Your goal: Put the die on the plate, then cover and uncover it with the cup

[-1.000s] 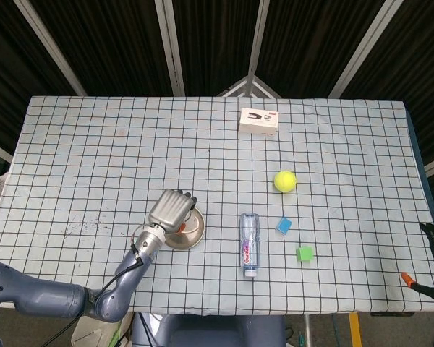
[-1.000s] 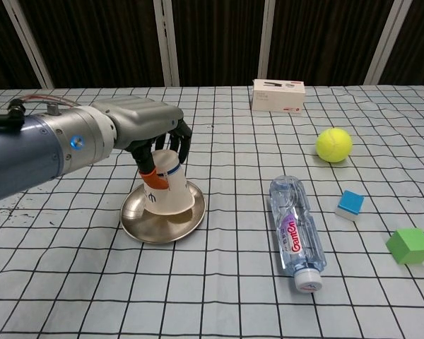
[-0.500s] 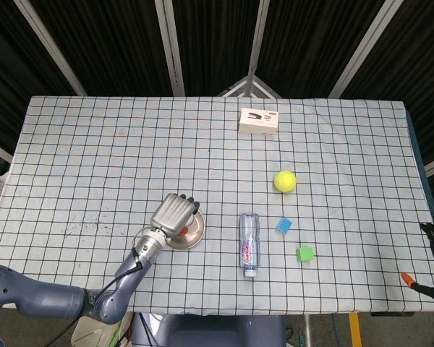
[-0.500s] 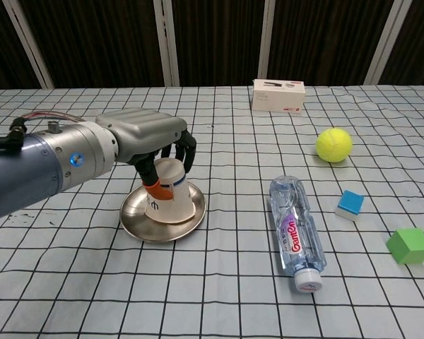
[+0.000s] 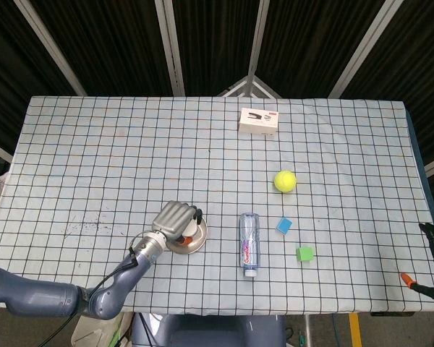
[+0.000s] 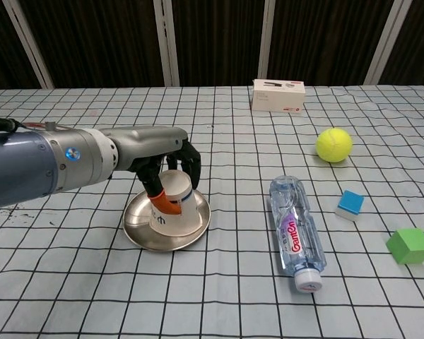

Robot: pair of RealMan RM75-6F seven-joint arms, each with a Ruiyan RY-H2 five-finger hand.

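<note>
A white paper cup (image 6: pixel 175 210) with a blue band stands mouth-down and slightly tilted on the round metal plate (image 6: pixel 138 236). My left hand (image 6: pixel 162 159) grips the cup from above, its dark fingers wrapped round the cup's upper part. In the head view the left hand (image 5: pixel 175 217) covers part of the plate (image 5: pixel 197 244) near the table's front edge. No die shows in either view. At the far right edge of the head view, dark fingertips of my right hand (image 5: pixel 432 238) stick up beside the table; how they lie is unclear.
A water bottle (image 6: pixel 295 229) lies right of the plate. Further right sit a blue block (image 6: pixel 349 204) and a green cube (image 6: pixel 410 246). A tennis ball (image 6: pixel 333 144) and a white box (image 6: pixel 278 94) are at the back right.
My left hand has come down and a little toward the front and right with the cup, bringing the cup's mouth lower onto the plate. The plate has shifted slightly with it.
</note>
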